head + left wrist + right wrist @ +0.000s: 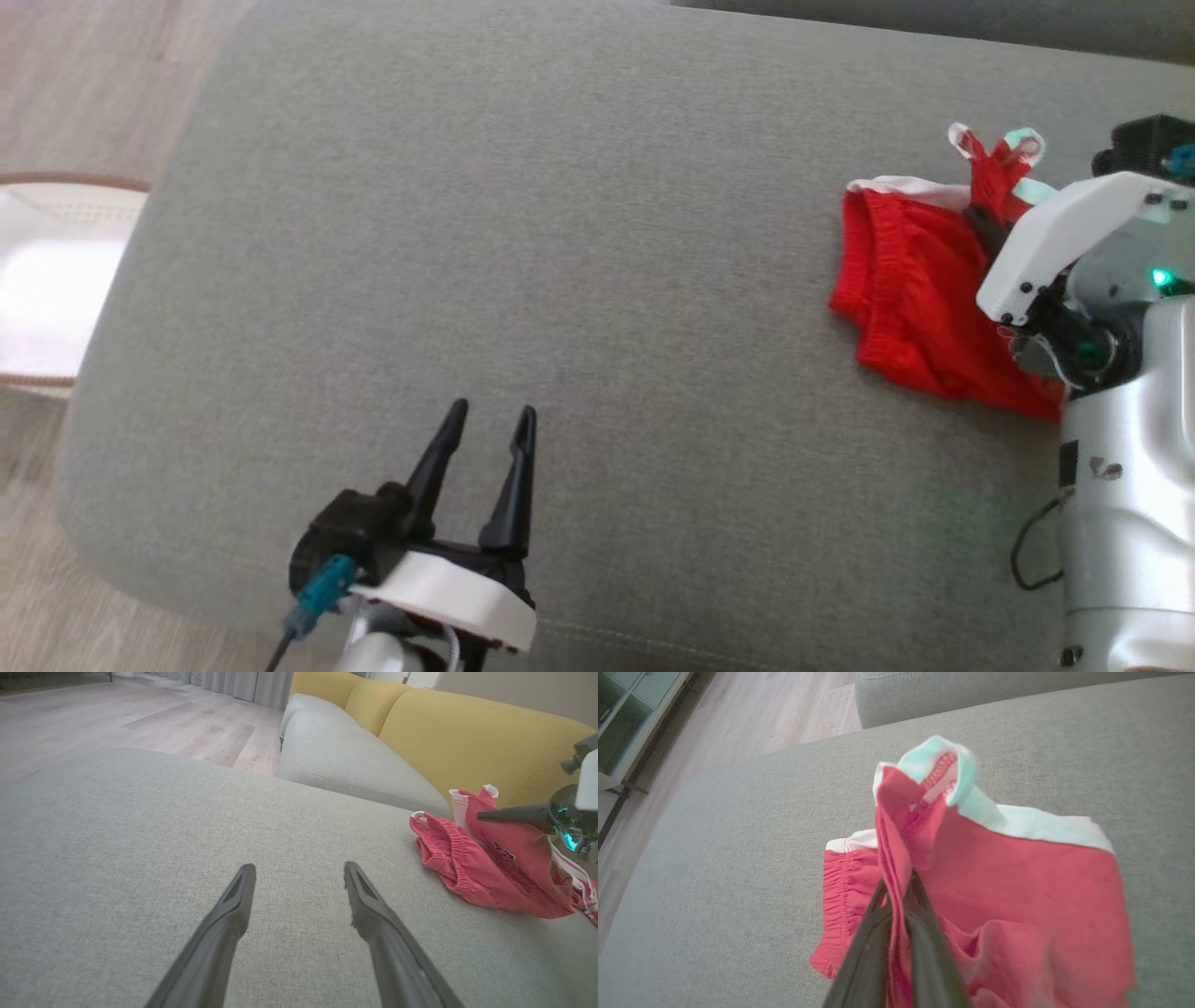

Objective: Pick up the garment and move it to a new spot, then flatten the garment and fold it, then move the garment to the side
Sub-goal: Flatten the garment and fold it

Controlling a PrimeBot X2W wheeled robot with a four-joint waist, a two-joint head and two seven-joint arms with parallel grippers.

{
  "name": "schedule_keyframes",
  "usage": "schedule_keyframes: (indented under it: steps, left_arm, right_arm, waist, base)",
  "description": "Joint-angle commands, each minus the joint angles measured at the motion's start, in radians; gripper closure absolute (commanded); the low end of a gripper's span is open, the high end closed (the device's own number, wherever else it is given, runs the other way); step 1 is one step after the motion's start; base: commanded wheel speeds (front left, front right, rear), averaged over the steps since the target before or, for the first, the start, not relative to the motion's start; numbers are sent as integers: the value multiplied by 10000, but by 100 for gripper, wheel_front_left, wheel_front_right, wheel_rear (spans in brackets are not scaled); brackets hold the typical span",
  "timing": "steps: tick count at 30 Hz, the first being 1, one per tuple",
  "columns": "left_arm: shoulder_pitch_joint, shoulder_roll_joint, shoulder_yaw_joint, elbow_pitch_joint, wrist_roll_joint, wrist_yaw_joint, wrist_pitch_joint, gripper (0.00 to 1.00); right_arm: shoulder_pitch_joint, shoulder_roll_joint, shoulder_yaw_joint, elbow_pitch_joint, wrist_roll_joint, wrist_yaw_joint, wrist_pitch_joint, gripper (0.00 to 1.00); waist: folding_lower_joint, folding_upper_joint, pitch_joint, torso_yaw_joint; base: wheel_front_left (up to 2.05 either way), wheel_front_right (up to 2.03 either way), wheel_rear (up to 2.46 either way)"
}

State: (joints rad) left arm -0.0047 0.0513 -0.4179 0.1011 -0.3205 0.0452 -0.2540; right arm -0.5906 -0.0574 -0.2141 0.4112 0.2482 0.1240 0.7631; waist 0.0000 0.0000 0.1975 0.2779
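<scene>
The garment point(910, 289) is a pair of red shorts with white trim, bunched at the right side of the grey cushion point(523, 252). My right gripper point(899, 889) is shut on a fold of the garment point(1017, 896), lifting one white-edged corner above the rest. In the left wrist view the garment point(476, 868) sits at the right, with the right gripper's dark finger reaching in over it. My left gripper point(490, 420) hovers open over bare cushion near the front edge, far left of the garment, its fingers point(233, 905) spread with nothing between them.
The grey cushion's rounded left edge point(121, 308) drops to wooden floor point(84, 65). A white-lined basket stands on the floor at left. A yellow sofa back point(467, 737) and another grey seat point(345, 760) stand beyond. A cabinet point(626, 714) is off the corner.
</scene>
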Motion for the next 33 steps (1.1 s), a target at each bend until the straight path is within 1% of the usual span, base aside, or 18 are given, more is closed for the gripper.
schedule_keyframes:
  steps: [1, 2, 6, 11, 12, 13, 14, 15, 17, 20, 25, 27, 29, 30, 33]
  left_arm:
    - [-221, -9, 192, -263, -64, 72, -78, 0]
    - [-266, -9, 111, -227, -105, 73, -78, 0]
    - [-308, -9, -102, -99, -266, 174, -78, 0]
    - [-142, -10, -101, 44, -274, 251, -78, 0]
    - [-117, -10, -97, 67, -267, 248, -78, 0]
    - [-95, -10, -93, 87, -263, 252, -78, 0]
    - [-77, -10, -87, 103, -259, 257, -78, 0]
    - [-55, -10, -51, 136, -247, 270, -78, 0]
    - [-56, -10, 0, 166, -235, 274, -78, 0]
    - [-52, -10, 109, 215, -163, 230, -78, 0]
    - [42, -10, 470, 384, 26, 144, -78, 0]
    - [115, -10, 660, 439, 67, 121, -78, 0]
    - [235, -10, 835, 478, 122, 98, -78, 0]
    - [298, -10, 924, 480, 136, 97, -78, 0]
    - [481, -10, 1162, 413, 181, 85, -78, 0]
  right_arm:
    - [-585, 36, 229, -246, 28, 67, -182, 100]
    - [-638, 54, 275, -72, -12, 67, -325, 100]
    - [-744, 67, 701, 919, 454, 67, -1044, 100]
    - [-930, 69, 1211, 1944, 834, 67, -1775, 100]
    - [-941, 70, 1359, 2111, 834, 67, -1889, 91]
    - [-940, 70, 1510, 2250, 847, 67, -2011, 67]
    - [-936, 70, 1655, 2355, 914, 67, -2161, 26]
    - [-903, 70, 1917, 2553, 1200, 67, -2468, 0]
    - [-817, 71, 2317, 2709, 1577, 67, -2704, 0]
    - [-536, 71, 3208, 2728, 2185, 67, -3024, 0]
    - [258, 71, 4685, 2056, 3097, 67, -3816, 0]
    - [662, 71, 4988, 1707, 3242, 67, -4220, 0]
    - [1110, 71, 5093, 1361, 3222, 67, -4618, 0]
    - [1318, 71, 5075, 1192, 3037, 67, -4843, 0]
    - [1933, -15, 4850, 632, 2073, 67, -5645, 0]
  waist:
    - [0, 0, 12, 176]
    - [0, 0, 23, 293]
    - [0, 0, -91, 749]
    - [0, 0, -132, 915]
    - [0, 0, -152, 917]
    - [0, 0, -175, 908]
    - [0, 0, -191, 891]
    - [0, 0, -243, 811]
    - [0, 0, -327, 671]
    - [0, 0, -513, 395]
    - [0, 0, -953, -160]
    - [0, 0, -1186, -382]
    - [0, 0, -1418, -586]
    - [0, 0, -1510, -696]
    - [0, 0, -1748, -974]
  base:
    - [0, 0, 0]
    - [0, 0, 0]
    - [0, 0, 0]
    - [0, 0, 0]
    - [0, 0, 0]
    - [0, 0, 0]
    - [0, 0, 0]
    - [0, 0, 0]
    - [0, 0, 0]
    - [0, 0, 0]
    - [0, 0, 0]
    - [0, 0, 0]
    - [0, 0, 0]
    - [0, 0, 0]
    - [0, 0, 0]
